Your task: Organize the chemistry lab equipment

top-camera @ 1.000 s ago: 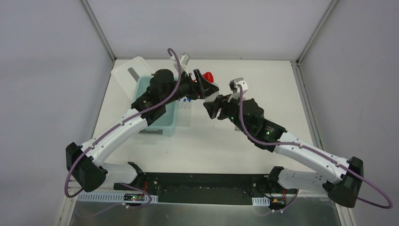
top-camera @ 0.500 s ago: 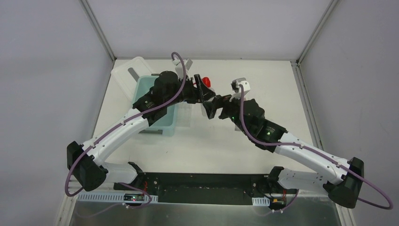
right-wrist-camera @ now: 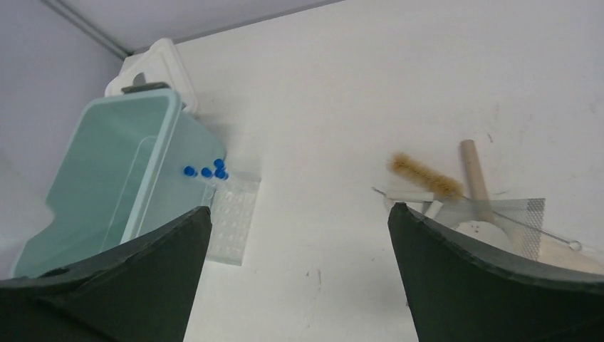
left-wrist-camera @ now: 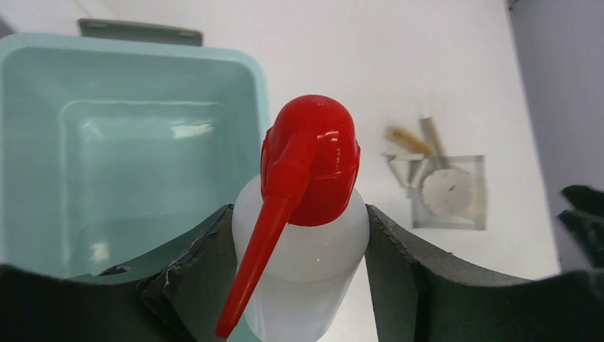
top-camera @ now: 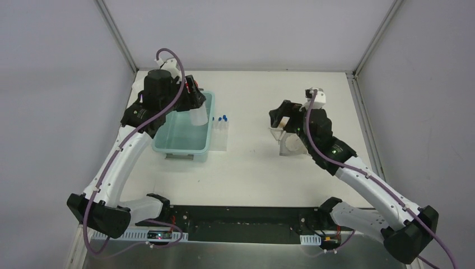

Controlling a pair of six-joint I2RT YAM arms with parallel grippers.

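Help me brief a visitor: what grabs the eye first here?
The red-capped white squeeze bottle, clamped in the left pincer above the pale teal bin at far left. Next, the blue-capped tubes in their clear rack beside that bin, and the right pincer wide open near a bristle brush.

Lab setup: squeeze bottle (left-wrist-camera: 320, 249), tube rack (right-wrist-camera: 235, 217)

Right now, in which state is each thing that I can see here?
Squeeze bottle: gripped by the left pincer, over the bin.
Right pincer: open, holding nothing.
Bin: open.
Lid: off, lying at the bin's far end.
Tube rack: beside the bin, carrying blue-capped tubes.
Wire gauze: lying flat by a brush and a wooden-handled tool.
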